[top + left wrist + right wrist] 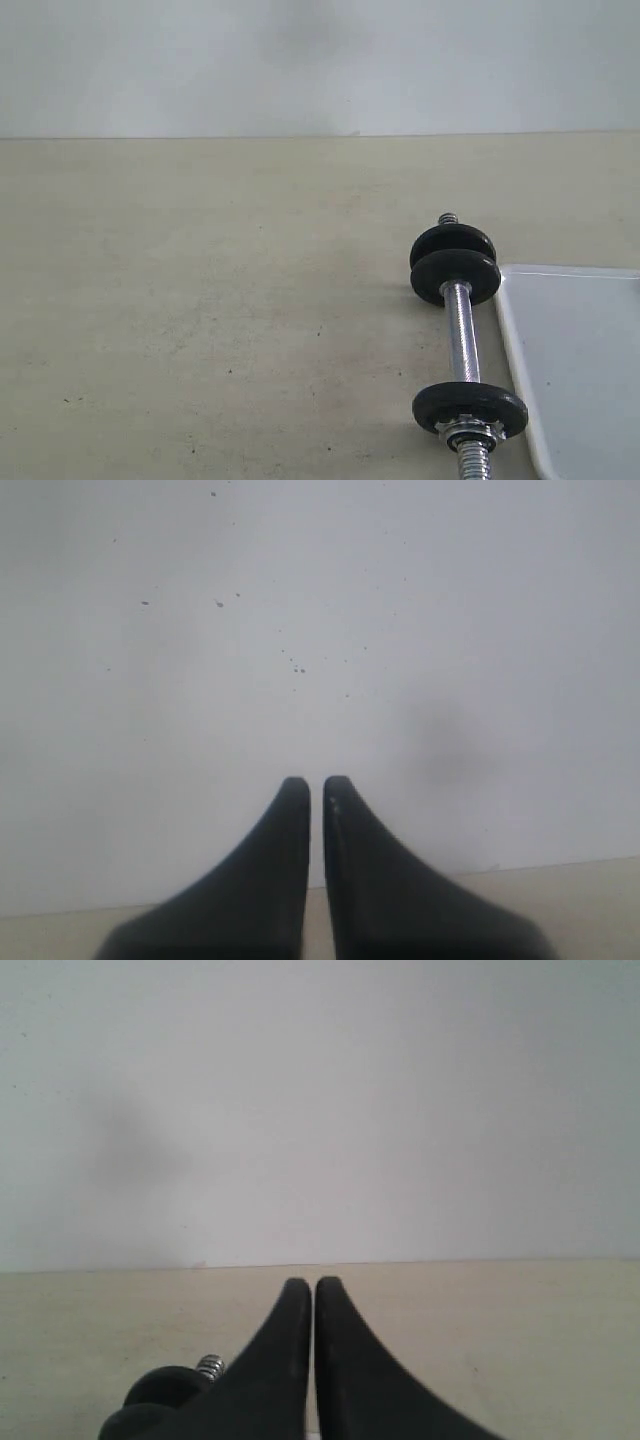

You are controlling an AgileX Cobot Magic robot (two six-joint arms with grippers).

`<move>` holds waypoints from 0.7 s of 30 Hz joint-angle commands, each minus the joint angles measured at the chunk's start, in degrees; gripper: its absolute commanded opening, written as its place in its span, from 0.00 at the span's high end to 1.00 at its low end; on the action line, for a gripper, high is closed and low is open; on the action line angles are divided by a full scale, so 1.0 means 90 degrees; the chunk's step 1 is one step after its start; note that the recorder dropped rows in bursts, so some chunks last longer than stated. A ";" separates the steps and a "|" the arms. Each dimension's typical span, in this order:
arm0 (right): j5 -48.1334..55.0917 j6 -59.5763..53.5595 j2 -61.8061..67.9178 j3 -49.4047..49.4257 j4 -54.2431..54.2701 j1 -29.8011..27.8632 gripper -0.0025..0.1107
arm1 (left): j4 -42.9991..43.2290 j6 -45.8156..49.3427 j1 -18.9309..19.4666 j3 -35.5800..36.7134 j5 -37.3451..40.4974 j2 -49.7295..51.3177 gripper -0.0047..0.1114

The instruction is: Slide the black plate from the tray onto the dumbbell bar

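Observation:
The chrome dumbbell bar [462,340] lies on the table, its length running from far to near, beside the white tray [575,350]. Three alike black plates ride on it: two pressed together at the far end [455,262] and one at the near end [470,408] behind a silver nut [468,432]. I cannot tell which came from the tray; the tray's visible part holds only a sliver of something dark at the picture's right edge. My left gripper [309,780] is shut and empty, facing the wall. My right gripper [313,1282] is shut and empty, with a black disc [160,1390] and a threaded bar end [210,1365] beside it. Neither gripper shows in the exterior view.
The beige table [220,300] stretches left of the bar up to a pale wall [300,60]. The tray runs out of the exterior view at the right and bottom edges.

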 commanded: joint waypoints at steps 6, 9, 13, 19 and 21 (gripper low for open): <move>0.0922 0.0172 -0.0561 0.0031 0.0117 -0.0769 0.98 | -0.0035 -0.0049 0.0019 0.0025 0.0020 -0.0018 0.92; 0.1264 0.0365 -0.0561 0.0045 0.0117 -0.0769 0.98 | -0.0035 -0.0049 0.0019 0.0025 0.0020 -0.0018 0.92; 0.1141 0.0384 -0.0561 0.0045 0.0047 -0.0769 0.98 | -0.0035 -0.0049 0.0019 0.0025 0.0020 -0.0018 0.92; 0.1109 0.0188 -0.0561 0.0045 -0.0083 -0.0769 0.98 | -0.0035 -0.0049 0.0019 0.0025 0.0020 -0.0018 0.92; 0.1109 0.0051 -0.0561 0.0045 -0.0113 -0.0769 0.98 | -0.0035 -0.0049 0.0019 0.0025 0.0020 -0.0018 0.92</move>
